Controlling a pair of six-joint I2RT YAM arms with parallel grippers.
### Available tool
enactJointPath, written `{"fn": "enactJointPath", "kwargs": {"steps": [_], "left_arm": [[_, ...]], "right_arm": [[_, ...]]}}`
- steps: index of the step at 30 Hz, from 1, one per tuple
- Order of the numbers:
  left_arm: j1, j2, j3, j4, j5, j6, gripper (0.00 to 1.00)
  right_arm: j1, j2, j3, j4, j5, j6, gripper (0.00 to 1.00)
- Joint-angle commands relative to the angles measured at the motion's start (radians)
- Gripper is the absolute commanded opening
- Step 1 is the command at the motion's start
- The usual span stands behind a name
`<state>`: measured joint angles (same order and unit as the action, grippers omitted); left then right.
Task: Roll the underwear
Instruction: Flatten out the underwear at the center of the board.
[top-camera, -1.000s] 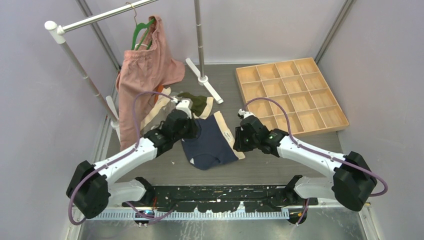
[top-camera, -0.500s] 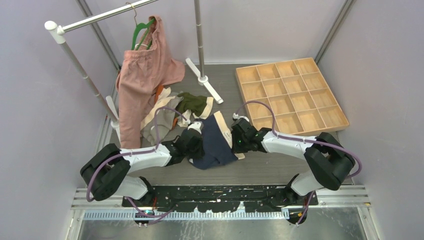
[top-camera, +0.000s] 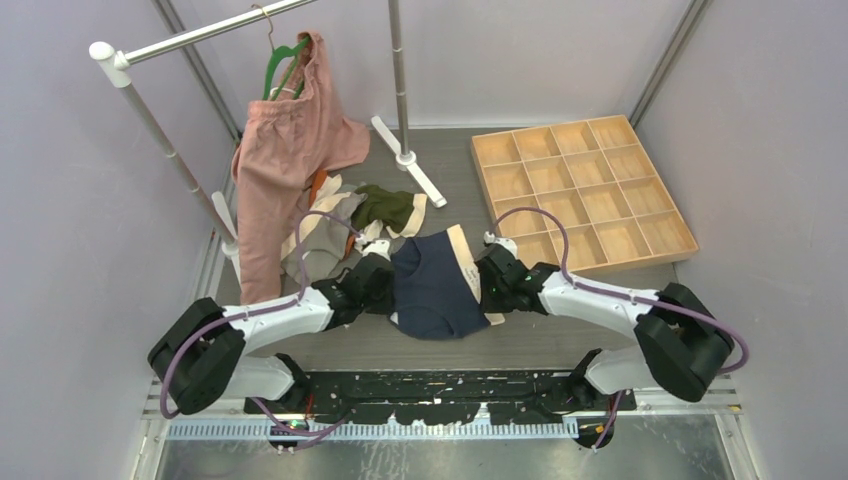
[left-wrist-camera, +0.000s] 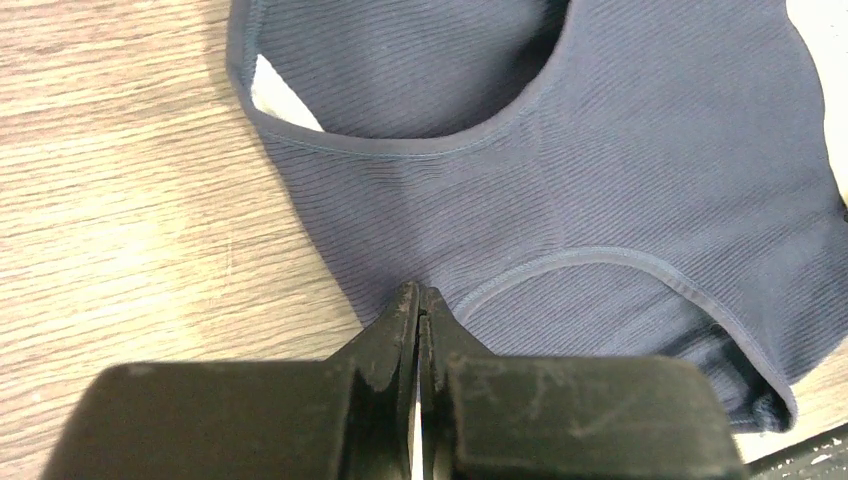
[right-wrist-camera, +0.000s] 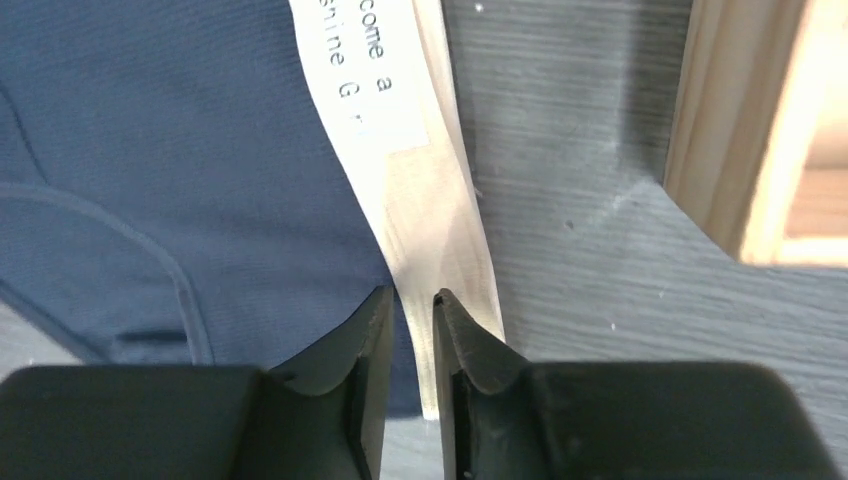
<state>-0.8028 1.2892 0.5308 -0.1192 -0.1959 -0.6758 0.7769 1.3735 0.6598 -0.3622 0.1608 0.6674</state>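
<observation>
The navy underwear (top-camera: 435, 290) lies spread flat on the table between my two grippers, its cream waistband (top-camera: 468, 270) on the right side. My left gripper (top-camera: 390, 288) is at its left edge. In the left wrist view the jaws (left-wrist-camera: 420, 292) are shut, with the tips at the hem of the navy fabric (left-wrist-camera: 600, 150). My right gripper (top-camera: 488, 288) is at the waistband's near end. In the right wrist view the jaws (right-wrist-camera: 410, 297) stand almost shut, with the cream waistband (right-wrist-camera: 420, 200) running into the narrow gap between them, beside the navy cloth (right-wrist-camera: 150, 130).
A pile of other underwear, olive green (top-camera: 388, 207) and pale (top-camera: 320, 240), lies behind the left arm. A large pink garment (top-camera: 290, 160) hangs on a green hanger from the rack. The rack's foot (top-camera: 410, 165) stands mid-table. A wooden divided tray (top-camera: 550, 128) (right-wrist-camera: 740, 150) sits at right, close to my right gripper.
The navy underwear was already flat between the grippers half a second ago and is still flat. My left gripper moved left and my right gripper moved right.
</observation>
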Motion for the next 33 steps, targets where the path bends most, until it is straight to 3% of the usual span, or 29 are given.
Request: {"fn": "enactJointPath", "kwargs": {"steps": [1,7,9,12,15,24,33], "left_arm": [[0.005,-0.039,0.048,-0.030,0.076,0.074,0.01],[0.005,-0.121,0.076,-0.061,0.098,0.083,0.01],[0.005,-0.134,0.073,-0.046,0.084,0.083,0.03],[0.006,-0.087,0.091,-0.031,0.067,0.085,0.03],[0.006,-0.023,0.089,0.015,0.067,0.077,0.01],[0.008,0.047,0.036,0.088,0.016,0.022,0.01],[0.025,0.005,-0.015,0.084,-0.002,0.006,0.01]], "right_arm": [[-0.002,-0.127,-0.010,-0.021,-0.079,-0.050,0.30],[-0.001,-0.264,-0.020,0.061,-0.180,-0.073,0.41],[-0.002,-0.272,-0.018,0.063,-0.131,-0.073,0.43],[-0.002,-0.248,-0.006,0.065,-0.025,-0.050,0.55],[-0.013,-0.200,0.033,0.119,0.017,-0.048,0.58],[-0.057,0.127,0.300,0.188,-0.047,-0.116,0.27],[-0.172,0.446,0.472,0.197,-0.103,-0.114,0.18]]}}
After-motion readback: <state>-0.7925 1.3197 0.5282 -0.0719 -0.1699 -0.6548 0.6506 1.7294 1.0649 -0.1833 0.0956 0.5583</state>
